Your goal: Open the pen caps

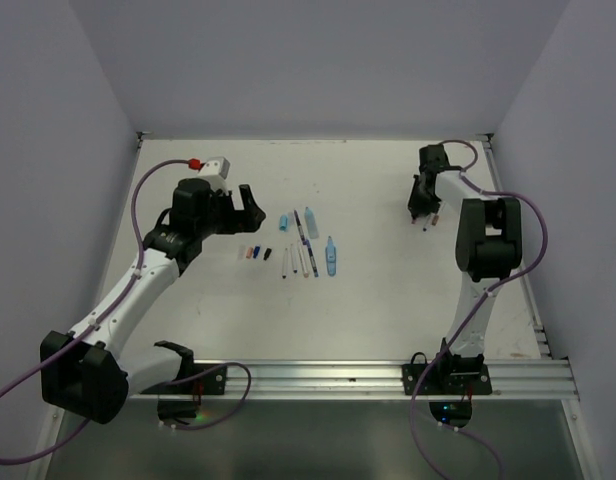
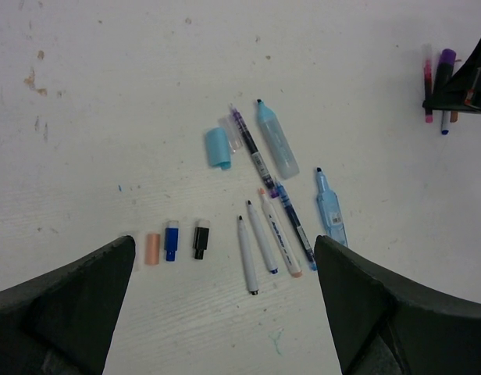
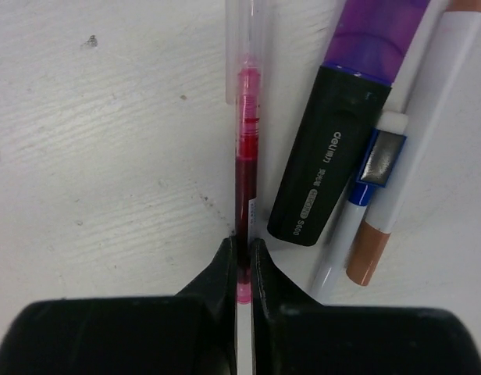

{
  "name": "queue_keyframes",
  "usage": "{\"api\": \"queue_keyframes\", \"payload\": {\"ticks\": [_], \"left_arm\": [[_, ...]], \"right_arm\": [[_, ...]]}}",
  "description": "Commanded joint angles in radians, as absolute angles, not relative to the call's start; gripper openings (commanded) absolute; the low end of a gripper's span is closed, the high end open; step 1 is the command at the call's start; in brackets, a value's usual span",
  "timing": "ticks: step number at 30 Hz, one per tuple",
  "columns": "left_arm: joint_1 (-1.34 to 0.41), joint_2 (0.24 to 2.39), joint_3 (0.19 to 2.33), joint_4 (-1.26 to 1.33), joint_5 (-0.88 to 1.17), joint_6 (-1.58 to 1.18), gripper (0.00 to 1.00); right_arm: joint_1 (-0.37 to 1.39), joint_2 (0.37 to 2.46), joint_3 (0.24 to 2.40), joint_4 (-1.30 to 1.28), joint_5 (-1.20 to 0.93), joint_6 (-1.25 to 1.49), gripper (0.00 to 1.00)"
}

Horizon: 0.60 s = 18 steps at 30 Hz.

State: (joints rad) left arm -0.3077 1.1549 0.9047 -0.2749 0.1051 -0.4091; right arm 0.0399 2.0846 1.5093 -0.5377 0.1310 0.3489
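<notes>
Right gripper (image 3: 242, 258): my fingers are pinched tight on the near end of the red pen (image 3: 244, 156), at the far right of the table (image 1: 388, 320).
Red pen: thin, stiff, light, smooth clear plastic. I judge it may twist or slip in so narrow a pinch, so the barrel is the place to hold, leaving the cap end free.
Neighbours: the purple-and-black marker (image 3: 322, 164) lies just beside it, with two white pens (image 3: 440, 101) against that. A lift could drag them.
Left gripper (image 2: 225, 250): jaws wide apart, holding nothing, above the middle row.
Middle row: bare-tipped pens (image 2: 260, 234), with the orange cap (image 2: 152, 248), blue cap (image 2: 171, 241) and black cap (image 2: 201, 241) lying loose near them.
Hard to tell: the red pen's far end runs off my wrist view, and where cap meets barrel is unclear.
</notes>
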Motion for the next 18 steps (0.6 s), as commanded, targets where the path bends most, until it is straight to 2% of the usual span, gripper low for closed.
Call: {"api": "queue_keyframes", "payload": {"ticks": [1,12,18], "left_arm": [[-0.299,1.154,0.926,-0.212,0.165,-0.425,1.0],[-0.299,1.23,0.983,-0.071,0.34,-0.557,0.99],[-0.301,1.276,1.015,0.052,0.38,-0.621,0.9]], "right_arm": [[0.066,2.074,1.464,-0.48,0.015,0.328,0.0],[0.356,1.787,1.325,-0.33,-0.051,0.265,0.0],[0.54,1.617,1.235,-0.187,-0.103,0.235,0.0]]}}
